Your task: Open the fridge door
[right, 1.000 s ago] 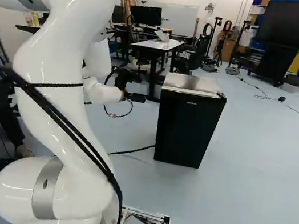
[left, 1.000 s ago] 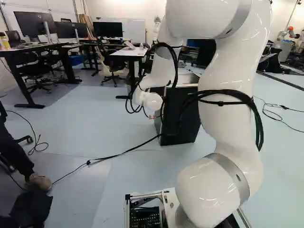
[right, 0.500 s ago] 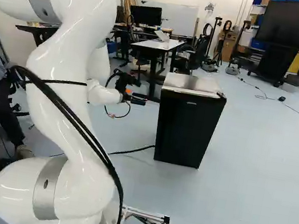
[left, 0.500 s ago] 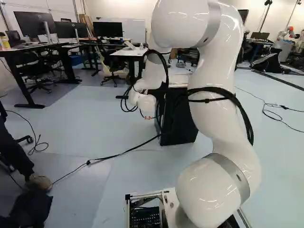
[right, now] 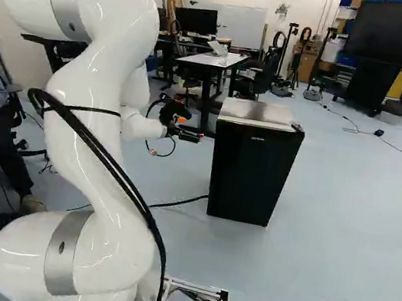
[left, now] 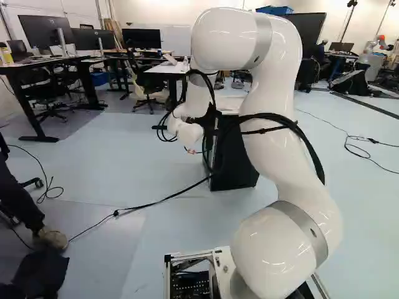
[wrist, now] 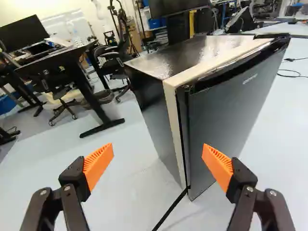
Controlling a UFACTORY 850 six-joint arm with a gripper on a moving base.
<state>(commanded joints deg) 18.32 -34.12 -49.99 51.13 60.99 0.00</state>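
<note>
In the right base view my gripper (right: 192,136) is level with the upper part of the black mini fridge (right: 249,178), just left of it, with floor visible between them. The fridge's door stands closed under a pale top. From the wrist, the open gripper (wrist: 158,151) shows widely parted orange pads (wrist: 98,163). Ahead of it are the fridge's near vertical edge, its side wall (wrist: 156,125) and the dark door (wrist: 231,106). Nothing is held. Arm and cables partly cover the fridge (left: 240,165) in the left base view.
A black cable (left: 156,202) runs along the floor to the fridge's foot. Behind the fridge stand a table (right: 215,60) and office chairs. A seated person is at the left of the right base view. Another robot (left: 377,45) stands far back.
My arm's upper joint has come down, and in the right base view the gripper has shifted right, closer to the fridge. Base and fridge have stayed in place.
</note>
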